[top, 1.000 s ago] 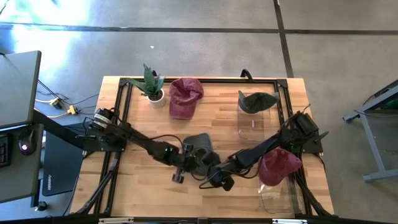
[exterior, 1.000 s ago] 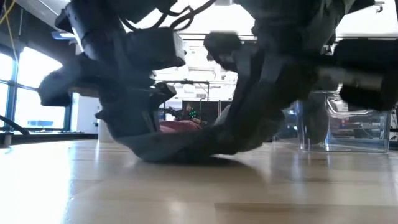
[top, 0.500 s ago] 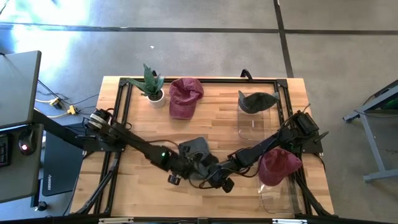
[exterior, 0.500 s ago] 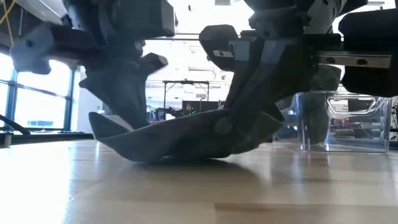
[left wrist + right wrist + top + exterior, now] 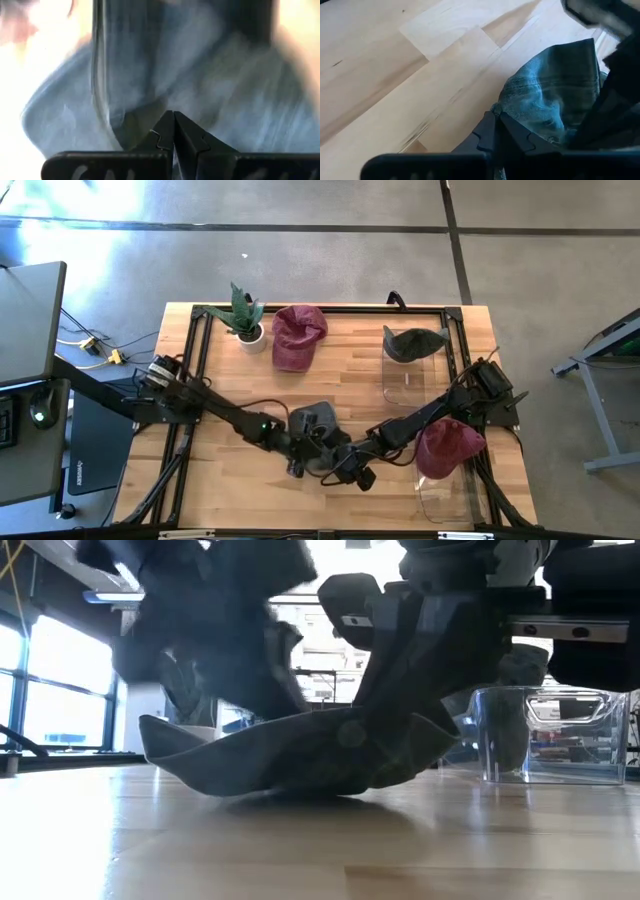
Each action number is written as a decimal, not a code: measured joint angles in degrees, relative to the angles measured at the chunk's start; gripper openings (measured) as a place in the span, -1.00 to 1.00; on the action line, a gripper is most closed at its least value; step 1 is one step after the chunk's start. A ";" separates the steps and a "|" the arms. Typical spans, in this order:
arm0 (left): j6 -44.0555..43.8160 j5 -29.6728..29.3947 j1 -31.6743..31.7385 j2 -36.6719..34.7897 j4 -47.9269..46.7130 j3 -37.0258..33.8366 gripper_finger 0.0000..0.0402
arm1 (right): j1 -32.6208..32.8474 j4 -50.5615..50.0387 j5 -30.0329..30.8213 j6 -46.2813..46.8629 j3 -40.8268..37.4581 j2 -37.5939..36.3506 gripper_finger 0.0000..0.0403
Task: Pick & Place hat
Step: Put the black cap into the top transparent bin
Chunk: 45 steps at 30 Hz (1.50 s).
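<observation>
Both arms are dark, near-black, built of slim tubular links joined by bulkier blocky joints. Thin black cables loop loosely along the links of each arm. A small green light shows on the left arm's mid link. Left arm base joint carries a pale ringed collar; right arm base is a chunky dark housing. Left pincer (image 5: 174,131): two matte black fingers with stepped, notched inner edges tapering to points, mounted on a flat black crossbar with faint pale lettering, unreadable. Right pincer (image 5: 496,129): same black notched fingers and crossbar.
</observation>
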 joint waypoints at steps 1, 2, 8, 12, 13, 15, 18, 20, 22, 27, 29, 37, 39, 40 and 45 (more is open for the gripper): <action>0.00 3.63 0.41 -0.08 0.87 0.23 -0.98 | 0.00 0.00 0.00 0.00 0.00 0.00 -0.96; 0.01 7.69 0.73 -0.13 1.32 0.27 -0.98 | 0.00 0.04 0.06 -0.03 0.00 0.00 -0.96; 0.09 16.33 1.89 4.38 5.12 0.18 -0.98 | 0.25 -0.90 2.89 -0.03 -0.05 -0.64 -0.98; 0.48 16.00 1.87 5.62 6.16 0.23 -0.98 | 0.77 -1.02 3.24 -0.20 -0.09 -1.14 -0.96; 1.26 16.72 1.87 5.68 6.04 0.25 -0.98 | 0.86 -0.91 2.70 -0.46 -0.09 -1.19 -0.96; 3.56 20.11 1.85 5.66 5.88 0.25 -0.98 | 0.93 -0.47 1.41 -1.45 -0.07 -1.32 -0.98; 5.74 24.25 1.85 5.10 4.94 0.85 -0.98 | 0.92 0.28 -1.49 -1.60 -0.07 -1.33 -0.98; 5.89 24.54 1.83 4.06 3.17 1.68 -0.98 | 0.62 0.81 -3.58 -1.59 -0.04 -1.41 -0.97; 5.81 22.49 1.77 3.89 0.94 2.86 -0.98 | 0.61 1.43 -4.62 -1.60 -0.02 -1.44 -0.97; 4.17 12.64 1.85 3.98 -0.13 3.24 -0.98 | 0.61 1.86 -4.44 -2.40 -0.02 -1.58 -0.99; 4.11 13.35 2.03 4.23 2.53 3.13 -0.98 | 0.61 1.43 -4.19 -2.39 0.02 -1.64 -0.98; 3.47 7.36 2.07 7.57 8.60 2.89 -0.98 | 0.76 -1.07 -3.80 -0.71 -0.07 -1.62 -0.98; 3.31 5.87 2.11 7.61 6.66 2.89 -0.98 | 0.89 -1.87 -3.90 -0.26 -0.07 -1.51 -0.98; 3.12 5.35 2.17 7.61 5.91 2.91 -0.98 | 0.94 -2.29 -3.53 -0.11 -0.07 -1.51 -0.97; 1.65 3.56 2.26 7.61 1.71 3.22 -0.98 | 2.08 -3.90 -1.48 -0.81 -0.04 -1.49 -0.99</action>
